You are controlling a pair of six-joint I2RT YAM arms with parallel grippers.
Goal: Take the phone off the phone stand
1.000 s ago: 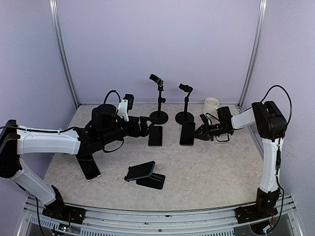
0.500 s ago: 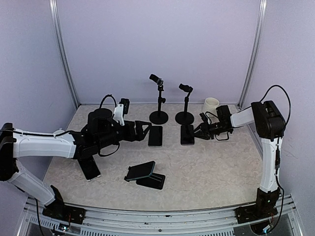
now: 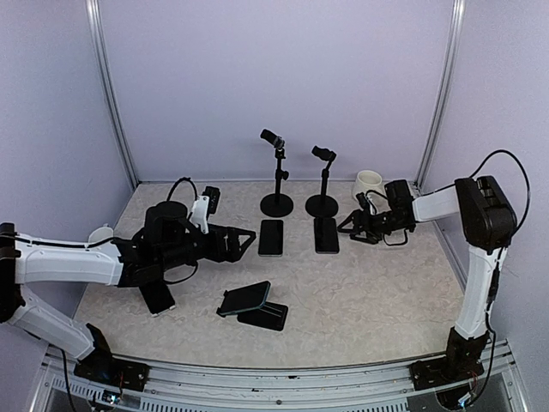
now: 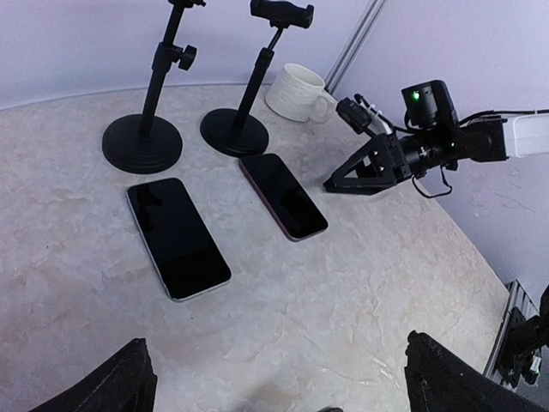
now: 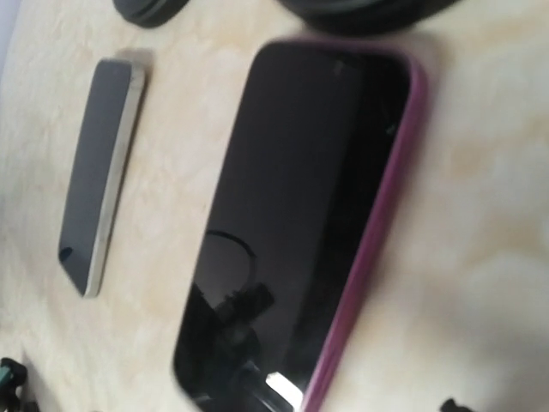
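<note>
Marbled table (image 3: 386, 292) held the pink-cased phone (image 3: 326, 234), flat by the phone stand (image 3: 322, 204). Right gripper (image 3: 350, 230) sat near it, fingers spread. Left gripper (image 3: 249, 243) was spread wide.

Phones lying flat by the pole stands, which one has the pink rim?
The right phone, in front of the right-hand stand; the left phone has a silver rim.

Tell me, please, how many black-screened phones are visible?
4: silver-edged phone and magenta-cased phone lying flat; third phone on low black stand; fourth phone partly under left arm.
</note>
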